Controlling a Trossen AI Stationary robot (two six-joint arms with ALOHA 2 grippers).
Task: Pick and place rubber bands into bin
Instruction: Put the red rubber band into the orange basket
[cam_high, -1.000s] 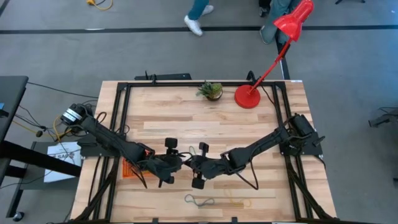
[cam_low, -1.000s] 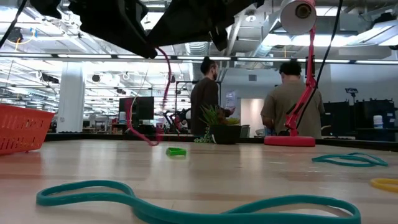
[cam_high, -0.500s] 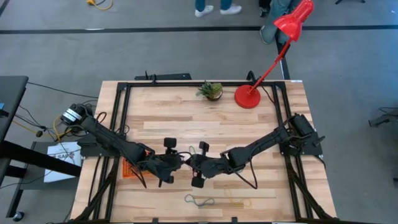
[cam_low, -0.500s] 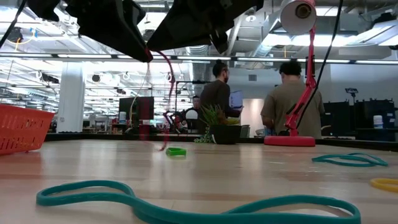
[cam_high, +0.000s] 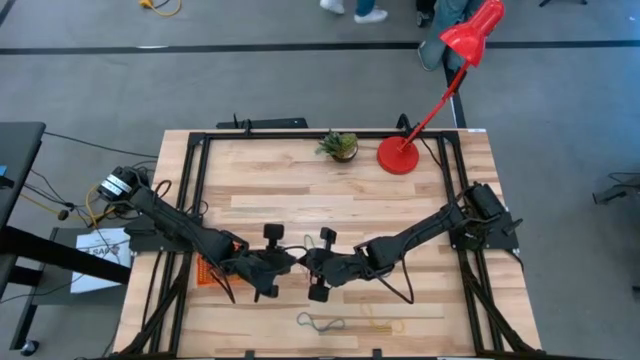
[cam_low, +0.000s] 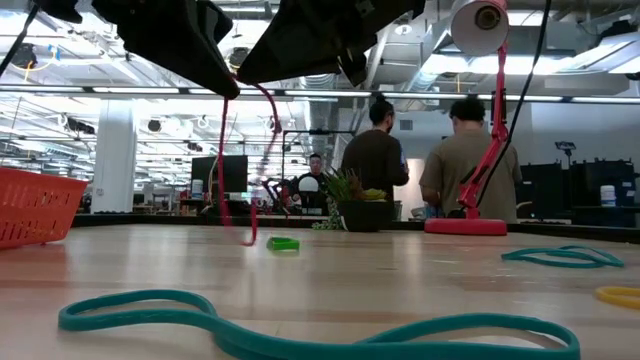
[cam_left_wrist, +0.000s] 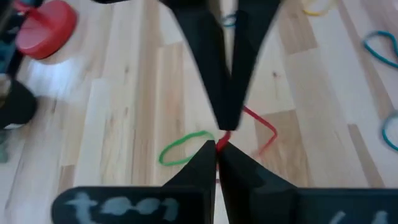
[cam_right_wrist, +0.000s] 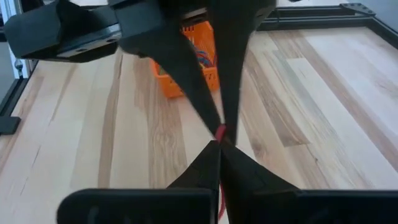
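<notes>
The pale wooden plank desk (cam_high: 330, 215) with its black metal frame carries everything. The two dark arms reach in from either side and meet tip to tip above its middle. At the far edge stands a red desk lamp with a round base (cam_high: 397, 156), and beside it a small potted green plant (cam_high: 340, 146).

The bright orange shallow plastic bin (cam_high: 206, 270) sits near the left side of the desk, close under the left arm; from the right wrist view it (cam_right_wrist: 186, 61) already has coloured bands inside.

The left end effector (cam_left_wrist: 217, 151) is pinched fully closed on a thin red rubber band (cam_left_wrist: 260, 127), and the right end effector (cam_right_wrist: 219, 147) is likewise fully closed on that same red loop (cam_right_wrist: 220, 132), so both grip it at once where their tips meet. From table height the red band (cam_low: 249, 150) hangs down from the tips, its lower end just above the wood.

On the desk below lies a green rubber band (cam_left_wrist: 181, 147). A long teal rubber band (cam_low: 300, 325) lies nearest the low camera, another teal loop (cam_low: 565, 256) farther right, and a yellow band (cam_low: 620, 295) at the right edge. Near the front edge a grey-blue band (cam_high: 320, 322) and a yellow one (cam_high: 380, 321) lie side by side.

Three people (cam_low: 420, 165) stand in the room behind.
</notes>
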